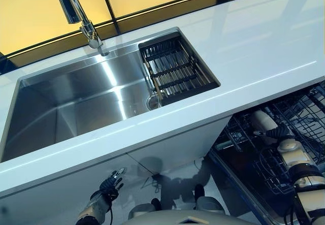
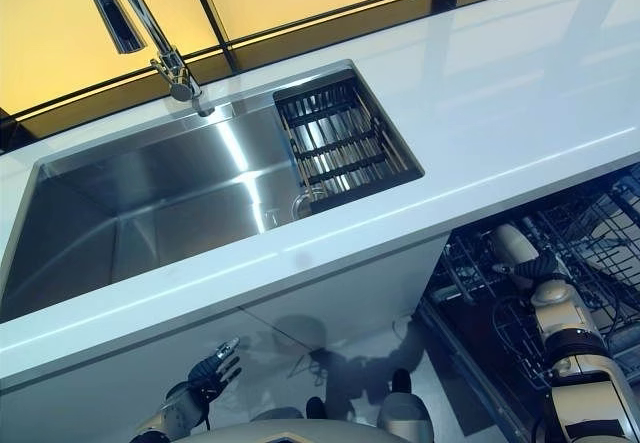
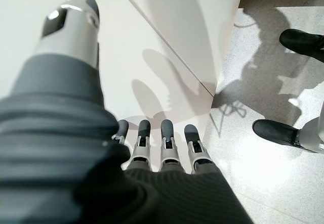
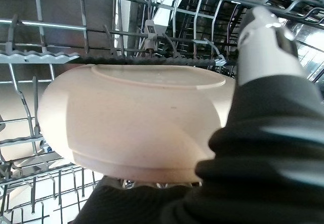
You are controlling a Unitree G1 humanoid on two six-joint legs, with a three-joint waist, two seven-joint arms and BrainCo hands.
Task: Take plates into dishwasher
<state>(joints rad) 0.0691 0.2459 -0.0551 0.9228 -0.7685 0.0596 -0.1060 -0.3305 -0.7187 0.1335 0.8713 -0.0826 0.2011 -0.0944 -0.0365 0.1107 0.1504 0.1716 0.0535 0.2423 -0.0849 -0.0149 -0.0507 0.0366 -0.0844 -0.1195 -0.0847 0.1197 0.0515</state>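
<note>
My right hand [image 1: 278, 132] is open at a cream plate [image 4: 136, 118] inside the open dishwasher's wire rack [image 1: 299, 108] at the lower right. In the right wrist view the plate's underside fills the middle, with my thumb [image 4: 263, 42] over its edge and rack tines [image 4: 152, 59] just beyond. The plate shows as a pale shape [image 2: 512, 245] in the eye views. My left hand [image 1: 109, 185] hangs low in front of the white cabinet, fingers [image 3: 167, 138] straight and empty.
A steel sink [image 1: 76, 108] is set in the white counter [image 1: 254, 47], with a black drain rack [image 1: 175, 67] at its right end and a tap [image 1: 76, 11] behind. White cabinet doors [image 3: 167, 42] stand below. My own dark feet [image 3: 281, 133] stand on the floor.
</note>
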